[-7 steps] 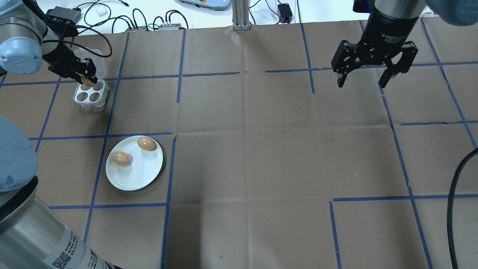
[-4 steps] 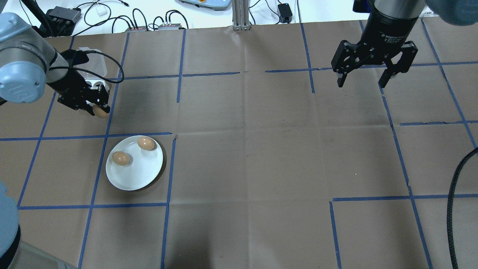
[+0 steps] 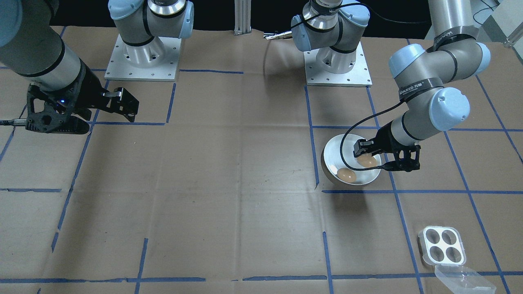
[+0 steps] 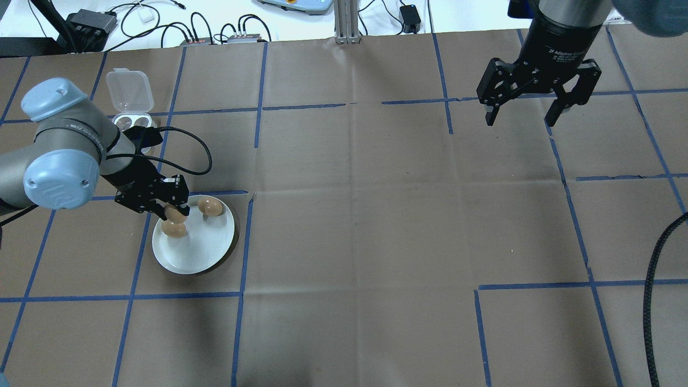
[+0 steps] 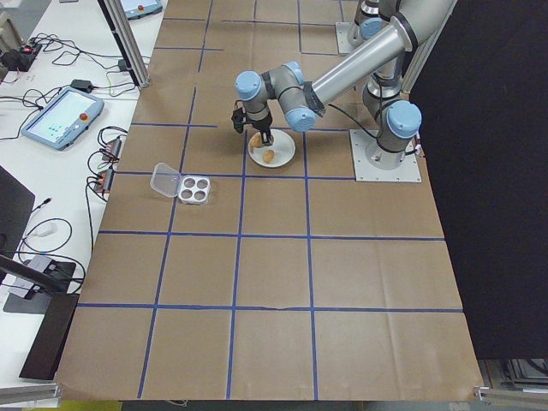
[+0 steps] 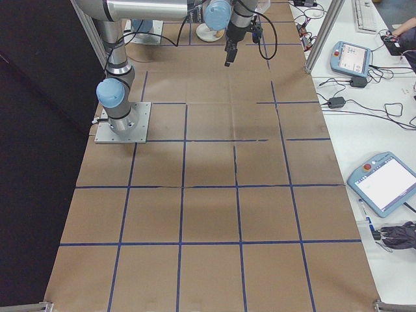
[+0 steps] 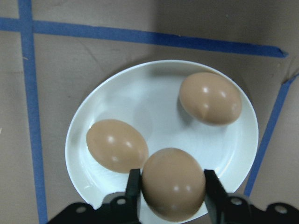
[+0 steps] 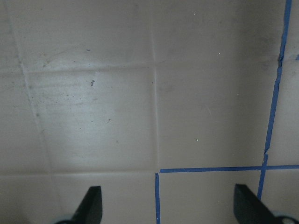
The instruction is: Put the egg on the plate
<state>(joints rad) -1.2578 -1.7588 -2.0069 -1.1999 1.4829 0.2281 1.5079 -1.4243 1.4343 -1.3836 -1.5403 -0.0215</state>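
Holding a brown egg between its two jaws, the left gripper hangs over the left part of the white plate; in the left wrist view the jaws press on the egg's two sides and the egg sits above the plate's rim area, whether it touches the plate cannot be told. Two more brown eggs lie on the plate: one just beside the held egg, the other toward the plate's far right edge, apart from the first. Plate rests on the brown paper-covered worktop, inside a square of blue tape lines, on the robot's left half. Farther out on the left stands a small white four-cup egg tray with its clear lid swung open; all four cups look empty in the front-facing view. The right gripper hovers well above the worktop on the far right, jaws spread wide with nothing between them; the right wrist view shows only bare paper and tape under the fingertips. A black cable crosses the right edge of the overhead view.
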